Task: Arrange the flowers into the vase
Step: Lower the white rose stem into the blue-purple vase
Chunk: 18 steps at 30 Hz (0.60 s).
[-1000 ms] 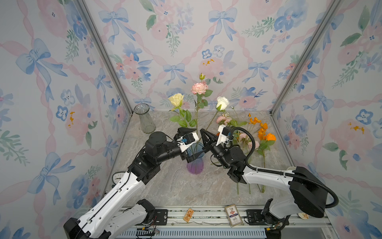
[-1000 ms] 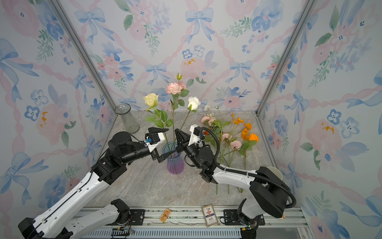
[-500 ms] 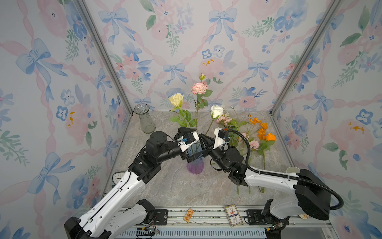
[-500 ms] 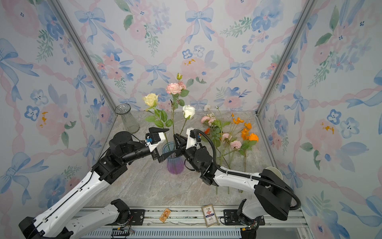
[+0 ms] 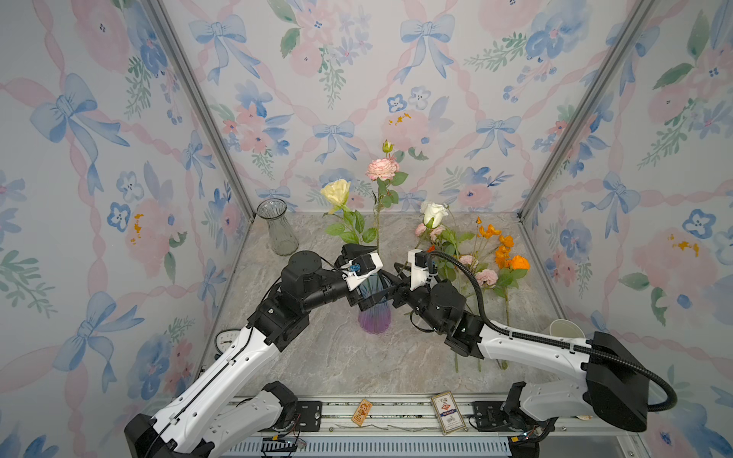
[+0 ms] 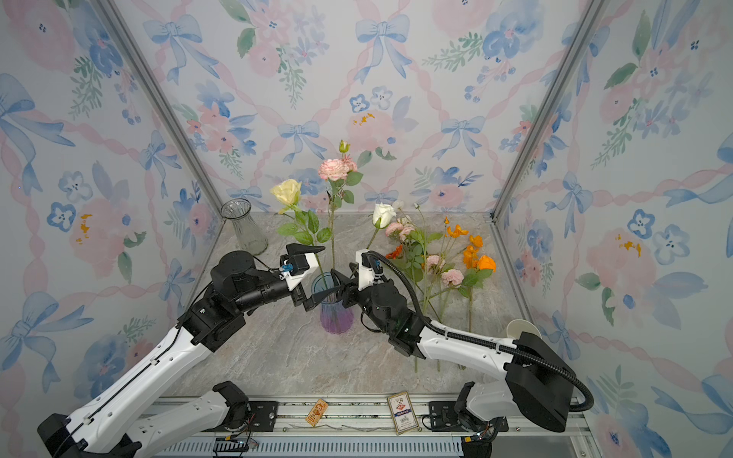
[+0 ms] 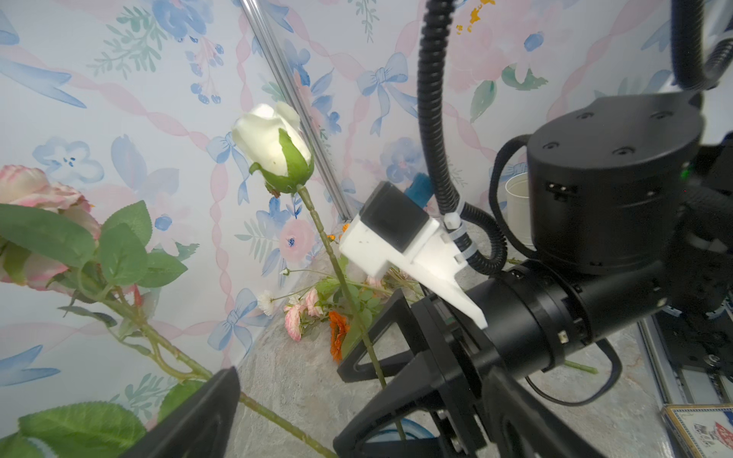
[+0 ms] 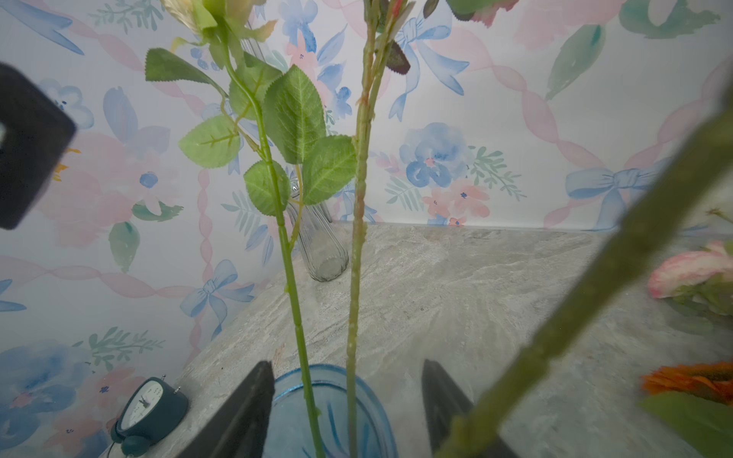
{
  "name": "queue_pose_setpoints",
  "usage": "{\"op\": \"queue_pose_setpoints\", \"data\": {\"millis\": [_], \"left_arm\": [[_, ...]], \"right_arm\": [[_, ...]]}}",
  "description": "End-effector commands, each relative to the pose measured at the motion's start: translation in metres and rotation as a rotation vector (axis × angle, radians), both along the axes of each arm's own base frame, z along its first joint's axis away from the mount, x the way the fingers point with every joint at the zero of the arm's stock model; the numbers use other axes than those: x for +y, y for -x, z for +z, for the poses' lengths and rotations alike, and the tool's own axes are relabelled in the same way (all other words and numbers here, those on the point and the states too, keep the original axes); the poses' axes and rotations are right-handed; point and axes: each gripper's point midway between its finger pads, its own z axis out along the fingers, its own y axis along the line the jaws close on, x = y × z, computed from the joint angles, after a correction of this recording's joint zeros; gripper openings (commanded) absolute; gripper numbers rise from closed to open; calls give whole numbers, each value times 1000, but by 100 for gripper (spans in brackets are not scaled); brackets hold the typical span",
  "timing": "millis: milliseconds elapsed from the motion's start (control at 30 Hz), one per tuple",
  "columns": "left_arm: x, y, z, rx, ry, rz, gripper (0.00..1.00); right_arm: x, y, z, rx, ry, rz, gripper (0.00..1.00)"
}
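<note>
Flowers (image 5: 487,276): long-stemmed artificial blooms. Several lie in a loose bunch on the table (image 5: 317,357), on the right pincer's side of the vase.
Handling: judged light and springy. The thin stems look stiff enough to stand, but could pivot or slip in a loose grip. Petals and leaves look soft and easy to crush.
Where to take hold: on a bare stretch of the lower or middle stem, clear of the leaves, never on the bloom.
Vase (image 5: 375,317): blue-to-purple glass, upright in mid-table, with a cream rose (image 5: 336,191) and a pink rose (image 5: 382,169) standing in it.
White rose (image 7: 273,142): leans out from the vase mouth. Its foot seems to be inside the rim, but the right pincer hides the end.
Right pincer (image 8: 347,366): at the vase mouth, jaws apart, gripping nothing. The white rose's stem runs just beside one finger; contact cannot be told.
Left pincer (image 6: 331,270): spread wide at the opposite side of the vase mouth, holding nothing.
</note>
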Motion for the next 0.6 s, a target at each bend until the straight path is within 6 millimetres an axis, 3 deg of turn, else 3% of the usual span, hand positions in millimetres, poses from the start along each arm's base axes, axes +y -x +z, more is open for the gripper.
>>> {"op": "queue_pose_setpoints", "data": {"millis": [0, 100, 200, 567], "left_arm": [[0, 0, -3, 15, 1, -9, 98], [0, 0, -3, 15, 1, -9, 98], [-1, 1, -2, 15, 2, -11, 98], [-1, 0, -3, 17, 1, -14, 98]], "right_arm": [[-3, 5, 14, 2, 17, 10, 78], [-10, 7, 13, 22, 48, 4, 91], [-16, 11, 11, 41, 83, 5, 97], [-53, 28, -17, 194, 226, -14, 99]]}}
